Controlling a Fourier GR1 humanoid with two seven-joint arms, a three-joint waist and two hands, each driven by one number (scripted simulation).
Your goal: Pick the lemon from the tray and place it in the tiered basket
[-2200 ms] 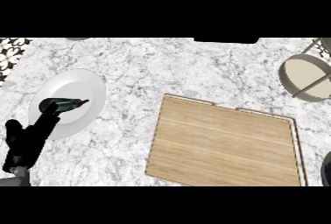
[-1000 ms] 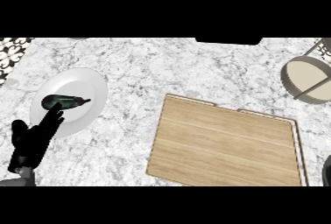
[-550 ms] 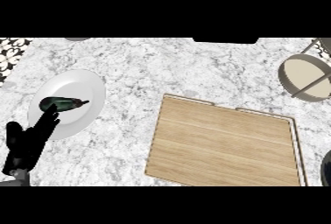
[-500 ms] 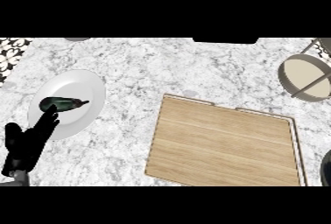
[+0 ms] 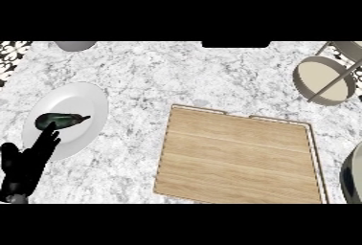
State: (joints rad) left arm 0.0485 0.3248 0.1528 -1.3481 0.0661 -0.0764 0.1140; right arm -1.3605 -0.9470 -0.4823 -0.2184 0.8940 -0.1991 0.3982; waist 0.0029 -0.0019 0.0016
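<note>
The wooden tray (image 5: 237,155) lies flat right of centre with nothing on it; no lemon shows anywhere in the head view. The tiered basket (image 5: 324,79), a round beige dish in a grey wire frame, stands at the far right. My left hand (image 5: 25,162) comes in at the lower left, open with straight fingers. Its fingertips (image 5: 51,134) lie over a white plate (image 5: 81,103). A dark green oblong vegetable (image 5: 60,119) rests on that plate just beyond the fingertips. My right hand is out of sight.
A grey round vessel (image 5: 74,45) shows at the top left edge. A dark curved rim (image 5: 351,173) cuts in at the right edge beside the tray. Marble counter (image 5: 191,72) stretches between plate, tray and basket.
My left hand has stayed in about the same place, its fingertips still by the dark vegetable. Nothing has moved.
</note>
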